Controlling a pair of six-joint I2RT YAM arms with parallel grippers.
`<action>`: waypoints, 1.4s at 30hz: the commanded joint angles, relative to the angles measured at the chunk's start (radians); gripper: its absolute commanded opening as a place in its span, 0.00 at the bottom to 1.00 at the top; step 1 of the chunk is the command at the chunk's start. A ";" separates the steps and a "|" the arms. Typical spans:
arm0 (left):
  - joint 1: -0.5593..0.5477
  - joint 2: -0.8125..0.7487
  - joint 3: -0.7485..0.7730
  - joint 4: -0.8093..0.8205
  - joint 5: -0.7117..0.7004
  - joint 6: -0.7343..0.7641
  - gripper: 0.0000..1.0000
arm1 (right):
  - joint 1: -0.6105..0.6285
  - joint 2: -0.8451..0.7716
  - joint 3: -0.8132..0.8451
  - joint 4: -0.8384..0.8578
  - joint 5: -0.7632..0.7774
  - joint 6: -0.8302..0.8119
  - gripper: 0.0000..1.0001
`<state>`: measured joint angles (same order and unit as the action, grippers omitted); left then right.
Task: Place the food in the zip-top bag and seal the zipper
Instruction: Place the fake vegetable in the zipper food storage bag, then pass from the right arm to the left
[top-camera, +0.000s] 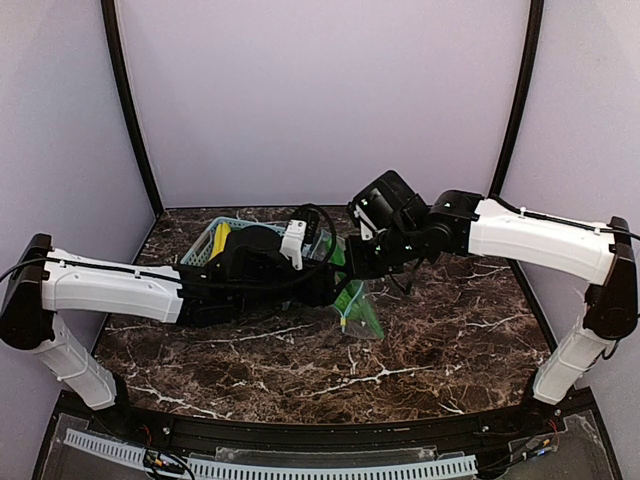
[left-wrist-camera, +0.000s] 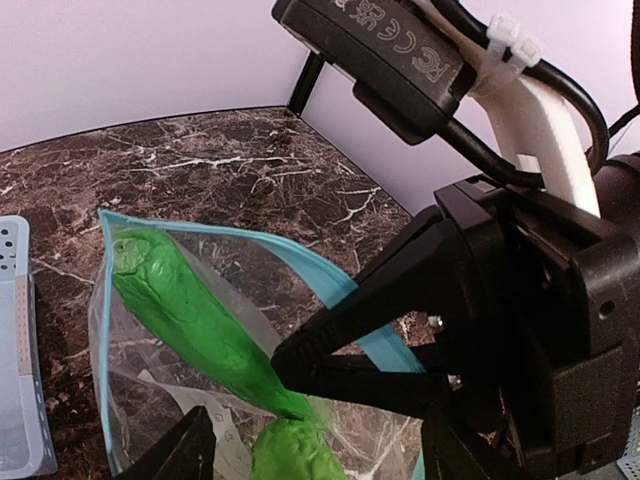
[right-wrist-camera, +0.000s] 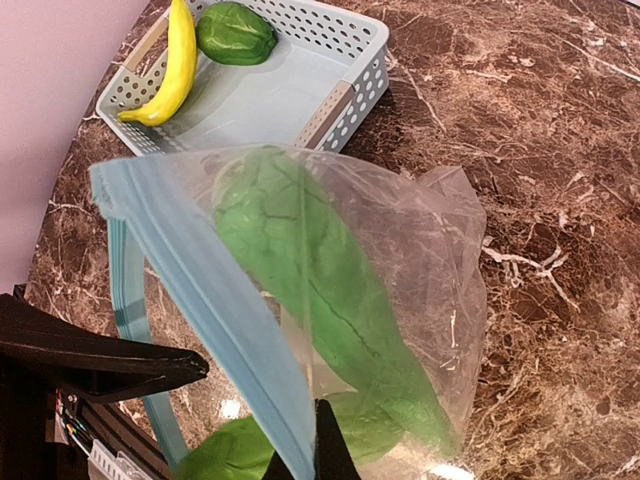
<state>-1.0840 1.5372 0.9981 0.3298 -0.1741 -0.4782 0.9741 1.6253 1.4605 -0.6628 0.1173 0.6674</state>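
The clear zip-top bag (right-wrist-camera: 440, 260) hangs above the marble with its light-blue zipper (right-wrist-camera: 200, 290) lifted. My right gripper (right-wrist-camera: 318, 455) is shut on that zipper edge and holds the mouth open. Its black fingers (left-wrist-camera: 340, 340) show in the left wrist view. One long green cucumber piece (right-wrist-camera: 320, 290) is inside the bag. A second green piece (left-wrist-camera: 290, 450) sits at the bag's mouth between the wide-open fingers of my left gripper (left-wrist-camera: 315, 455). The yellow banana (right-wrist-camera: 175, 65) and the dark green pepper (right-wrist-camera: 235, 32) lie in the basket.
The light-blue slotted basket (right-wrist-camera: 335, 100) stands on the table just beyond the bag, at the back left in the top view (top-camera: 205, 245). Both arms meet over the table's middle (top-camera: 340, 280). Purple walls close the back and sides.
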 joint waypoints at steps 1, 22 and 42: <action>-0.005 -0.042 0.042 -0.134 0.037 -0.035 0.74 | -0.003 -0.001 0.020 0.023 0.012 0.008 0.00; 0.062 -0.234 0.010 -0.445 0.134 -0.243 0.87 | -0.005 0.014 0.030 0.023 -0.001 0.004 0.00; 0.115 -0.091 -0.040 -0.148 0.303 -0.362 0.88 | -0.004 0.027 0.007 0.022 -0.014 0.009 0.00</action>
<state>-0.9791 1.4158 0.9527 0.1375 0.0948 -0.8234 0.9730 1.6447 1.4609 -0.6590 0.1085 0.6678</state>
